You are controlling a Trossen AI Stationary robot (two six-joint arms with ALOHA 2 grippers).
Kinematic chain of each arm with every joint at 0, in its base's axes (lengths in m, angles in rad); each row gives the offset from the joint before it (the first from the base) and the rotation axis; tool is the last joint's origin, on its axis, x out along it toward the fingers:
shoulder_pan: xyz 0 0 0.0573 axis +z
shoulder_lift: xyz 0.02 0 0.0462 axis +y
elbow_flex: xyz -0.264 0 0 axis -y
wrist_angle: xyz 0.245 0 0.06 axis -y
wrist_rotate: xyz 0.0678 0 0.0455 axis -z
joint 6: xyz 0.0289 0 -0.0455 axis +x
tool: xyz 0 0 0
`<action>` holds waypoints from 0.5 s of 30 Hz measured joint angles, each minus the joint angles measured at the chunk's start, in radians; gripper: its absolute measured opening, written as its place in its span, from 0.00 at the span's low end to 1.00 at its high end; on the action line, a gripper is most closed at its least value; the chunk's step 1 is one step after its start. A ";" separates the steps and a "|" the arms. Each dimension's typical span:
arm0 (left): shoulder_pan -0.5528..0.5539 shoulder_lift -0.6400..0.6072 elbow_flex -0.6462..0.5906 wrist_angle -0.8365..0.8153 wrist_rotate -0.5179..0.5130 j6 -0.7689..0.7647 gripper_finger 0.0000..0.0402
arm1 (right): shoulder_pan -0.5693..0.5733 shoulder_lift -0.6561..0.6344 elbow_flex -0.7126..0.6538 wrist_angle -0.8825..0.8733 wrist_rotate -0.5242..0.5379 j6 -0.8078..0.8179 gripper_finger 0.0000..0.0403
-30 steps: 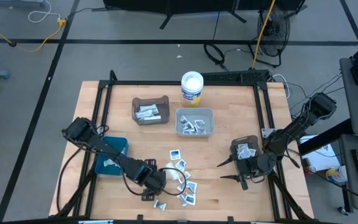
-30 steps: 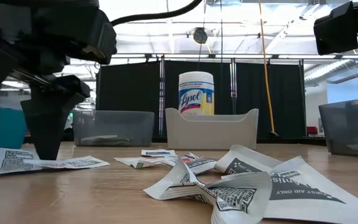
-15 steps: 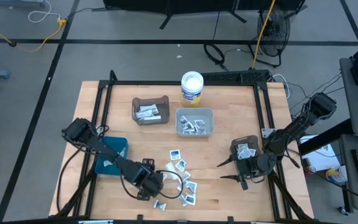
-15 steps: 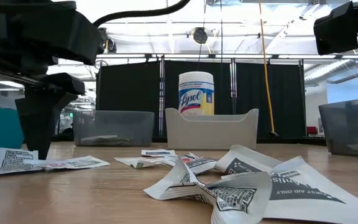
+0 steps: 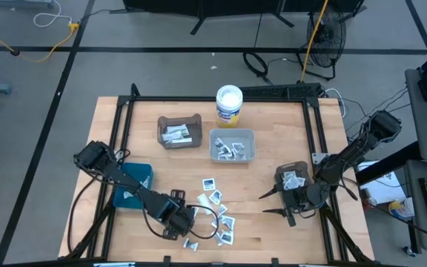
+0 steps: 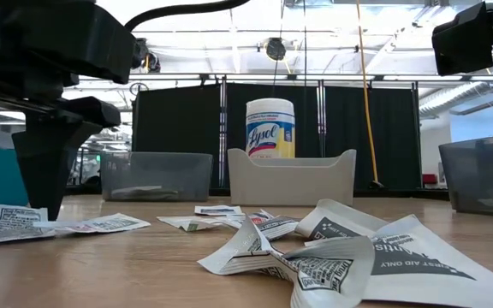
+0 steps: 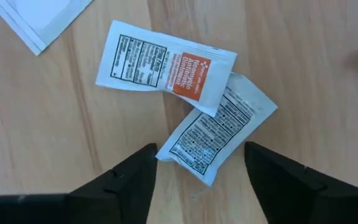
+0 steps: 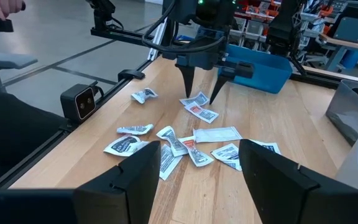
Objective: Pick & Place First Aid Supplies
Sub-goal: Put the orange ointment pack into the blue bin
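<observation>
Several first aid supplies lie flat and loose on the wooden table (image 5: 147, 141) near its front middle (image 5: 215, 209). My left gripper (image 5: 175, 222) points down at the left end of that scatter, open. Two overlapping packets lie below it: one with orange print (image 7: 166, 65) and one with black print (image 7: 215, 134). Its fingers (image 7: 135, 180) stand on either side of the black-print packet's near end; I cannot tell whether they touch it. The right wrist view shows the same gripper (image 8: 201, 93) low over the packets. My right gripper (image 5: 271, 204) waits open and level at the right, by a dark bin.
A brown bin (image 5: 179, 131) and a pale grey bin (image 5: 233, 145) with packets stand at the back. A blue bin (image 5: 132, 185) sits left and a dark bin (image 5: 293, 178) with packets right. A white tub (image 5: 229, 104) stands at the far edge. A black frame (image 5: 128, 104) rims the table.
My left gripper has stayed over the same two packets and rolled a little about its own pointing line; in the low view its finger has shifted slightly toward the table's left. The packets lie as before. My right gripper has kept still.
</observation>
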 joint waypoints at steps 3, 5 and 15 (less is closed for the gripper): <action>0.001 0.000 0.000 0.003 -0.006 0.002 0.57 | 0.000 0.000 0.000 0.000 0.000 0.000 0.53; 0.002 0.000 0.000 0.004 -0.008 0.002 0.54 | 0.000 0.000 0.000 0.000 0.000 0.000 0.53; 0.003 0.000 0.000 0.007 -0.026 0.001 0.38 | 0.000 0.000 0.000 0.000 0.000 0.000 0.53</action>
